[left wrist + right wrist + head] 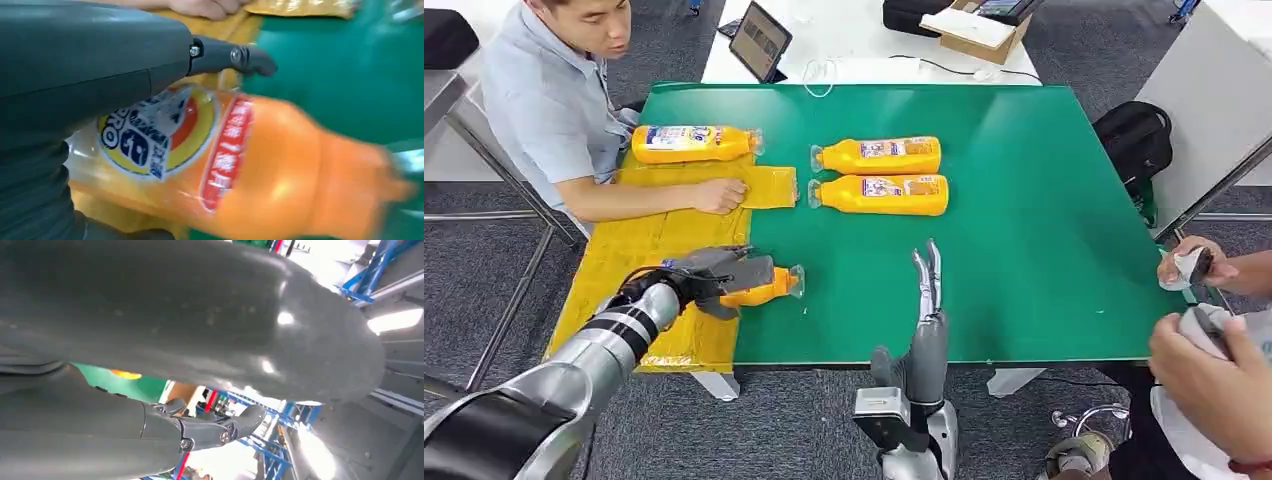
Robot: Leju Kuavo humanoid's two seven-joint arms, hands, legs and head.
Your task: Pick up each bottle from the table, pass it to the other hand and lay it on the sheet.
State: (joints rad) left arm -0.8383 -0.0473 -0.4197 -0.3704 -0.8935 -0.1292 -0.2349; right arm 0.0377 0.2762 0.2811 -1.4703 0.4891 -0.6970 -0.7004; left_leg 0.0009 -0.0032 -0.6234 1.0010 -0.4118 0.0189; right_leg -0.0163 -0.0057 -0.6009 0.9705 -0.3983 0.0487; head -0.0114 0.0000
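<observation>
Bottle (769, 288) within left robot hand (714, 278)

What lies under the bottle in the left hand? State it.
The bottle in the left hand sits over the yellow sheet's edge, its neck over the green table. The hand and bottle hide whether it touches the sheet.

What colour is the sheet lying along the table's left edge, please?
Yellow; the sheet shows best in the head view, against the green table.

Green tabletop (1044, 200), grey carpet floor (484, 270), white desk (864, 50) behind with tablet (759, 40) and cardboard box (984, 35), black backpack (1136, 140), blue metal racking (280, 415).
</observation>
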